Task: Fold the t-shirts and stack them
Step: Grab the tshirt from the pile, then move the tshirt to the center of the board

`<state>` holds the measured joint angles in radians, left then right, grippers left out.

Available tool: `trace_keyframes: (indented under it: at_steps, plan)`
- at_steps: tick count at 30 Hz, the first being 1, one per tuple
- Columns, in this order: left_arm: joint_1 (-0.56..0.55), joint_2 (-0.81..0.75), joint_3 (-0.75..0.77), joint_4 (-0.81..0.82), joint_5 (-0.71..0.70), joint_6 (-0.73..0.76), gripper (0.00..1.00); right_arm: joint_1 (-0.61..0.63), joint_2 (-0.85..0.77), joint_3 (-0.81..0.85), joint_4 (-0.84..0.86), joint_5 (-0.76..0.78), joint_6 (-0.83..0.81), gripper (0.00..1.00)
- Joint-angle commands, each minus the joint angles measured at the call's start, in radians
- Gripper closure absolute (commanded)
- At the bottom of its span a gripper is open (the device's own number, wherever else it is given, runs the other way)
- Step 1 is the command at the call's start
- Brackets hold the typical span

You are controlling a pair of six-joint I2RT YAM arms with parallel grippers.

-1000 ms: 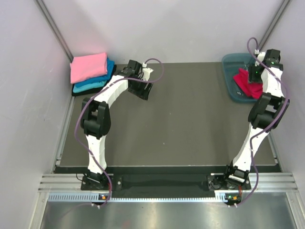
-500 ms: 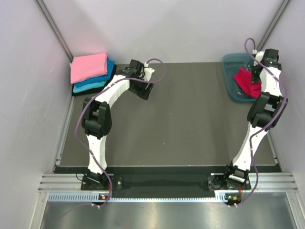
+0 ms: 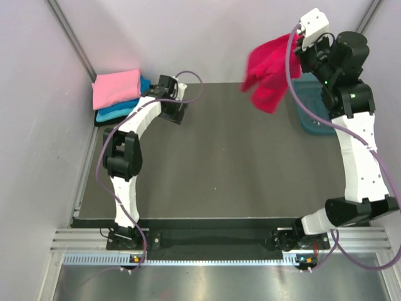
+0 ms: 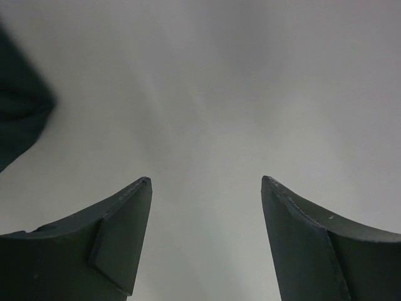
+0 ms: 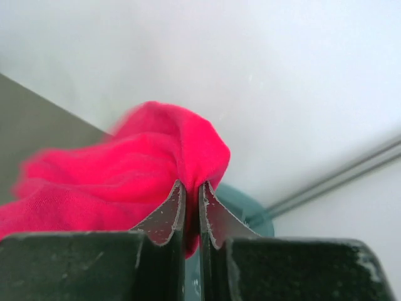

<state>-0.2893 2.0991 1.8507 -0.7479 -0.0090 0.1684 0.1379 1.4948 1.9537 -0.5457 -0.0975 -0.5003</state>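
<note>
My right gripper [image 3: 299, 51] is shut on the crimson-red t-shirt [image 3: 269, 72] and holds it high in the air, left of the teal tub [image 3: 308, 119]. In the right wrist view the red t-shirt [image 5: 119, 169] bunches between the nearly closed jaws of my right gripper [image 5: 191, 188]. A folded pink t-shirt [image 3: 116, 88] lies on a turquoise blue t-shirt [image 3: 122, 111] and a black one at the table's back left corner. My left gripper [image 3: 176, 114] is near that stack; in the left wrist view it [image 4: 207, 185] is open and empty, facing a pale wall.
The dark table mat [image 3: 219, 157] lies between the two arms. White enclosure walls stand on the left, back and right. The teal tub sits at the back right edge, under the right arm.
My right gripper has lifted the red t-shirt out of the tub and swung it up and to the left. My left gripper has moved a little left toward the stack.
</note>
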Motion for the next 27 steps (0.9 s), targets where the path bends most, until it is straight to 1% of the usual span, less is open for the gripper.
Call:
trace_keyframes:
  at_steps: [1,3,4,5,6,7,8,9,10,11,13,14,15,16,17,18,19,21,22,24,26,27]
  plan:
    - [0.064,-0.033,0.039,0.064,-0.025,-0.064,0.25,0.06,-0.002,0.01,0.062,-0.011,-0.044,1.0]
    - [0.091,-0.03,0.042,0.067,-0.032,-0.078,0.25,0.104,-0.004,0.004,0.058,-0.01,-0.066,1.0]
    - [0.099,-0.031,0.042,0.067,-0.04,-0.081,0.25,0.112,-0.001,-0.015,0.05,-0.008,-0.066,0.96]
    - [0.111,-0.031,0.041,0.068,-0.051,-0.086,0.25,0.112,0.013,-0.063,0.046,-0.005,-0.06,0.83]
    - [0.116,-0.034,0.041,0.067,-0.055,-0.087,0.25,0.114,0.021,-0.094,0.043,0.027,-0.026,0.57]
    - [0.122,-0.037,0.035,0.068,-0.062,-0.092,0.25,0.114,0.039,-0.174,0.059,0.059,0.003,0.52]
    - [0.124,-0.045,0.031,0.07,-0.071,-0.092,0.24,0.109,0.051,-0.211,0.067,0.089,0.047,0.5]
    - [0.127,-0.048,0.028,0.067,-0.069,-0.09,0.24,0.108,0.065,-0.235,0.061,0.129,0.061,0.45]
    - [0.128,-0.054,0.018,0.07,-0.072,-0.089,0.24,0.106,0.088,-0.265,0.049,0.128,0.066,0.42]
    - [0.13,-0.06,0.009,0.071,-0.078,-0.087,0.24,0.108,0.091,-0.277,0.038,0.116,0.068,0.41]
    - [0.133,-0.079,-0.017,0.071,-0.08,-0.084,0.24,0.111,0.065,-0.327,0.003,-0.015,0.054,0.4]
    - [0.133,-0.089,-0.025,0.074,-0.078,-0.084,0.24,0.136,0.056,-0.35,-0.022,-0.072,-0.013,0.41]
    - [0.133,-0.093,-0.033,0.076,-0.074,-0.084,0.25,0.161,0.048,-0.378,-0.066,-0.147,-0.055,0.43]
    - [0.133,-0.094,-0.038,0.074,-0.069,-0.084,0.25,0.189,0.044,-0.41,-0.089,-0.172,-0.101,0.44]
    - [0.133,-0.094,-0.039,0.074,-0.066,-0.084,0.25,0.239,0.038,-0.482,-0.111,-0.201,-0.177,0.45]
    - [0.133,-0.094,-0.041,0.073,-0.062,-0.086,0.25,0.262,0.036,-0.518,-0.15,-0.256,-0.21,0.5]
    - [0.133,-0.094,-0.038,0.07,-0.051,-0.083,0.26,0.307,0.039,-0.586,-0.158,-0.277,-0.231,0.52]
    - [0.133,-0.097,-0.033,0.05,-0.01,-0.069,0.27,0.354,0.045,-0.675,-0.158,-0.311,-0.277,0.59]
    - [0.133,-0.102,-0.036,0.041,0.001,-0.064,0.28,0.394,0.044,-0.702,-0.146,-0.314,-0.293,0.6]
    - [0.134,-0.114,-0.065,0.028,0.004,-0.053,0.28,0.419,0.044,-0.769,-0.091,-0.35,-0.293,0.61]
    - [0.136,-0.131,-0.088,0.035,0.004,-0.052,0.28,0.453,0.056,-0.795,-0.044,-0.381,-0.282,0.63]
    - [0.139,-0.134,-0.103,0.038,0.004,-0.053,0.29,0.462,0.086,-0.802,-0.039,-0.387,-0.281,0.65]
